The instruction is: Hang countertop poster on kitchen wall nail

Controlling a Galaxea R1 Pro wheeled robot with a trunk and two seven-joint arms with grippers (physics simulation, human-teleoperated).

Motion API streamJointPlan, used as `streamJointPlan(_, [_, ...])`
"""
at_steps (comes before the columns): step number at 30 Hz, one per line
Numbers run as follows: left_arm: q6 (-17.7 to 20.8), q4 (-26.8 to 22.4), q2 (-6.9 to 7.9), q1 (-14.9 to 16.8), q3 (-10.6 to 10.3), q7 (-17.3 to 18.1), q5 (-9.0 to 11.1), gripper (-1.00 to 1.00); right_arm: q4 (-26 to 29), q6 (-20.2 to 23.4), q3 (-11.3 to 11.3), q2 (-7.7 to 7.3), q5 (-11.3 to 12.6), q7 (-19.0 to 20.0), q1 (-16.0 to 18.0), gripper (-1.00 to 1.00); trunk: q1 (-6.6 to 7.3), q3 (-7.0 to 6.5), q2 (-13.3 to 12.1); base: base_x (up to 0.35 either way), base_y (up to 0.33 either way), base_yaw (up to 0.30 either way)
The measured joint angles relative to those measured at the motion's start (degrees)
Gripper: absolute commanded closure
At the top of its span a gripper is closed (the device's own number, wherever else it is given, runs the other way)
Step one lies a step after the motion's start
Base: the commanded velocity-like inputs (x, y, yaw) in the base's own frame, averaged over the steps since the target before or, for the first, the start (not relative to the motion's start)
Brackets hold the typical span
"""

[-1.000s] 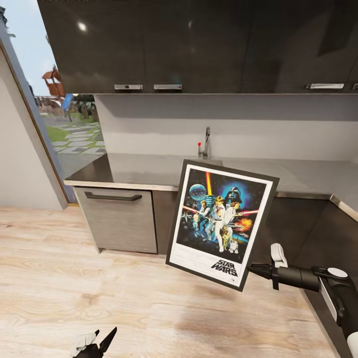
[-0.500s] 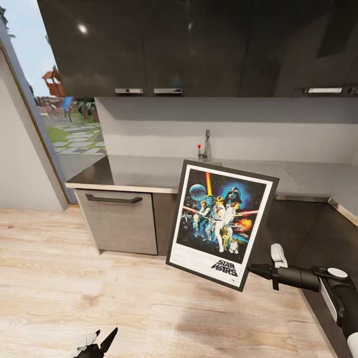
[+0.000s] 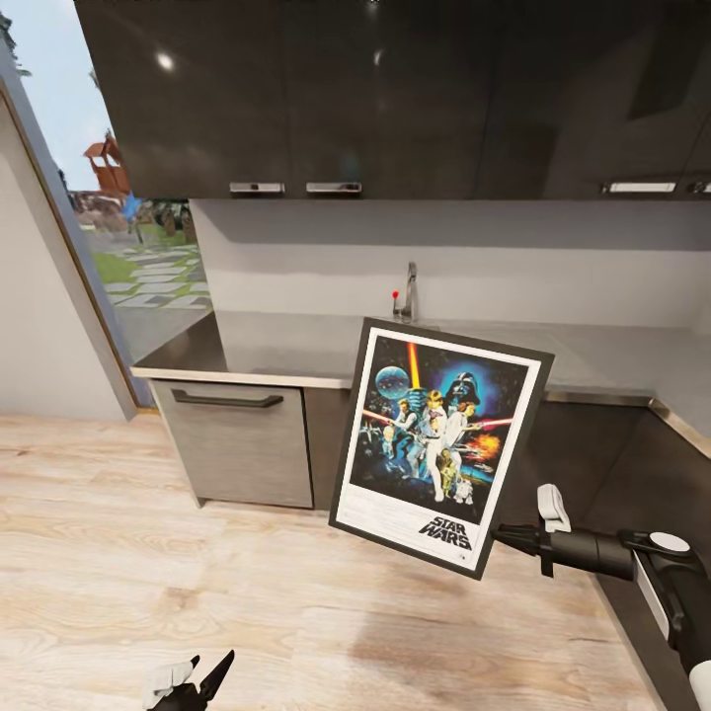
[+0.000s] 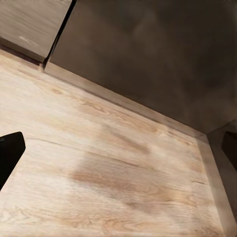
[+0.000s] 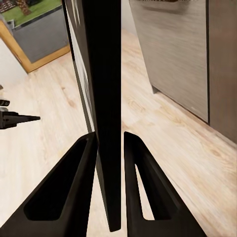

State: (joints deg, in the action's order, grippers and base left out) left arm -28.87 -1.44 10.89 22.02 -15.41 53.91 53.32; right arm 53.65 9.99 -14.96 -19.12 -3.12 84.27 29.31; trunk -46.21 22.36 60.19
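The Star Wars poster [image 3: 439, 444], black-framed with a white border, hangs upright and slightly tilted in the air in front of the dark base cabinets. My right gripper [image 3: 501, 536] is shut on its lower right corner. In the right wrist view the frame's edge [image 5: 106, 89] runs between the two black fingers [image 5: 74, 182] of the right gripper [image 5: 109, 143]. Behind the poster lies the light-grey kitchen countertop [image 3: 286, 341] with its metal tap [image 3: 407, 289]. My left gripper [image 3: 193, 681] hangs low over the floor, open and empty, its tips far apart in the left wrist view. No wall nail is visible.
Dark upper cabinets [image 3: 395, 89] hang over the worktop, with a plain grey wall panel [image 3: 444, 262] below them. A grey drawer front [image 3: 237, 444] sits at the counter's left end. A doorway to the garden [image 3: 138, 257] opens at the left. Light wooden floor [image 3: 197, 573] spreads below.
The whole view has shifted a little: cabinets and counter sit slightly lower in the picture. The poster stays in my right gripper at the same place; the left gripper has not moved.
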Motion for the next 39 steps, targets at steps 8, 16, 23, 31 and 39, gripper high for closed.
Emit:
streamJointPlan(8, [0.0, 0.0, 0.0, 0.0, 0.0, 0.0, 0.0, -1.0, 0.01, -0.03, 0.0, 0.01, 0.0, -0.06, -0.02, 1.0, 1.76, -1.44, -3.21, 0.0, 0.0, 0.0])
streamJointPlan(16, [0.0, 0.0, -0.02, 0.0, -0.01, 0.0, -0.05, -1.0, 0.02, -0.22, 0.0, 0.32, 0.0, -0.03, -0.09, 1.0, 3.52, -2.88, -6.42, 0.0, 0.0, 0.0])
streamJointPlan(23, [0.0, 0.0, -0.04, 0.0, 0.0, 0.0, -0.08, -1.0, -0.01, -0.29, 0.0, 0.36, 0.0, -0.08, -0.09, 1.0, 5.05, -4.14, -9.23, 0.0, 0.0, 0.0])
streamJointPlan(31, [0.0, 0.0, -0.08, 0.0, 0.0, 0.0, -0.09, -1.0, 0.01, -0.3, 0.0, 0.36, 0.0, -0.09, -0.1, 1.0, 6.81, -5.58, -12.45, 0.0, 0.0, 0.0])
streamJointPlan(39, [0.0, 0.0, -0.09, 0.0, -0.01, 0.0, -0.09, -1.0, 0.01, -0.3, 0.0, 0.36, 0.0, -0.09, -0.1, 1.0, 8.57, -7.02, -15.66, 0.0, 0.0, 0.0])
